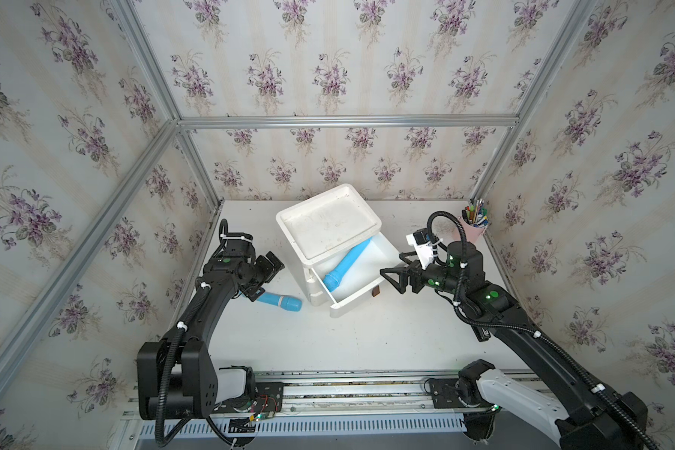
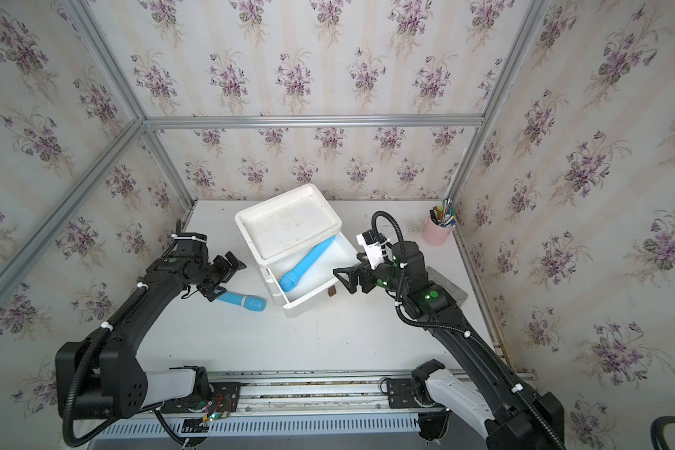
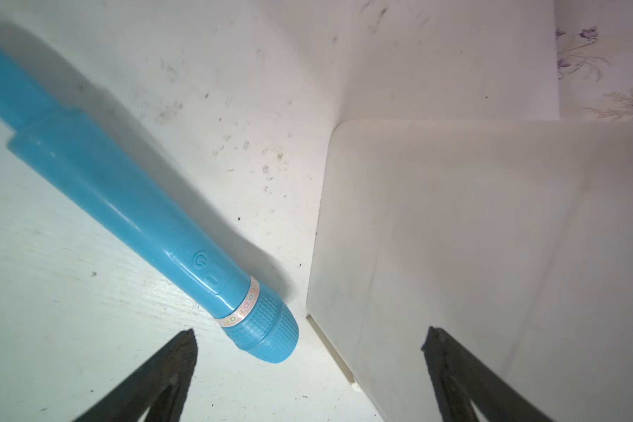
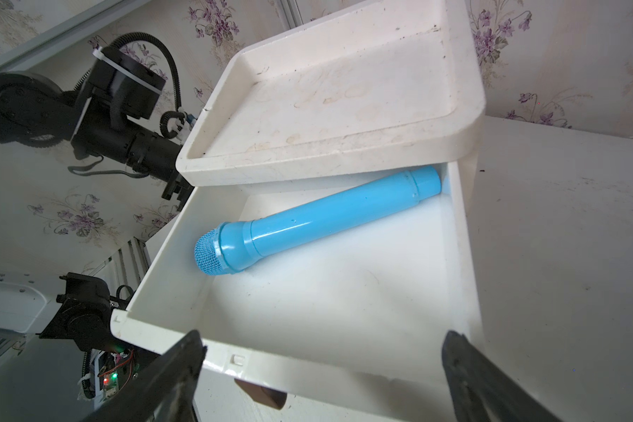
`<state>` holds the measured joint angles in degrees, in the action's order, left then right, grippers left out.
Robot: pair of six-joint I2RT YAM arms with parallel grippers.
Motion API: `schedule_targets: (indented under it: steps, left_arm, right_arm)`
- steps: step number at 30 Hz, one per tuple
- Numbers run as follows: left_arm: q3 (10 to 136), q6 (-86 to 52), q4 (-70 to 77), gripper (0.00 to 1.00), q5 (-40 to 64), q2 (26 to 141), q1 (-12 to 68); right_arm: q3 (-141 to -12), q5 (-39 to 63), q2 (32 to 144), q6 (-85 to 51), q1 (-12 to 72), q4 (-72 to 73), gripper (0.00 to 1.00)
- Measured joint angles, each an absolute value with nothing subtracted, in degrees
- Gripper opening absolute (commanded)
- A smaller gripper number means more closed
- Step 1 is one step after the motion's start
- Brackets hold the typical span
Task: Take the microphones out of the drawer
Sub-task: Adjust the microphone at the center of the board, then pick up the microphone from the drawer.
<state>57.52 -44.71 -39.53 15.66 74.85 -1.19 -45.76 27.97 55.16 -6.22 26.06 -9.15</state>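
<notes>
The blue microphone (image 1: 347, 265) (image 2: 306, 265) (image 4: 307, 223), with a mesh head, lies slantwise in the open top drawer (image 1: 371, 267) (image 2: 324, 272) (image 4: 344, 292) of a small white cabinet (image 1: 299, 272). My right gripper (image 1: 392, 265) (image 2: 345, 265) (image 4: 322, 339) hangs open just outside the drawer's right front corner, holding nothing. To the left of the cabinet, my left gripper (image 1: 267, 278) (image 2: 228, 277) (image 3: 310, 332) is open and empty. It hovers over a second blue microphone-like stick (image 1: 277, 300) (image 2: 244, 302) (image 3: 143, 204) lying on the table.
The cabinet's top is a shallow empty tray (image 2: 246, 226). A brown pull tab (image 1: 375, 291) (image 4: 262, 396) hangs from the drawer front. A pink cup of pens (image 1: 474, 226) (image 2: 439, 230) stands in the back right corner. Papered walls close in on three sides.
</notes>
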Motion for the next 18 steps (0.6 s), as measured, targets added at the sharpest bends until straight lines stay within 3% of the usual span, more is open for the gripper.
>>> schedule_targets:
  steps: [11,18]
  left_arm:
    - [83.66,-25.82,-53.04,0.99,12.01,73.91,-1.19]
    - [97.19,-14.79,-61.76,0.99,18.20,77.01,1.08]
  right_arm:
    - [-48.93,28.01,56.36,-6.24,24.29,-11.14,1.00]
    - [-50.37,27.94,56.75,-6.50,22.33,-12.05,1.00]
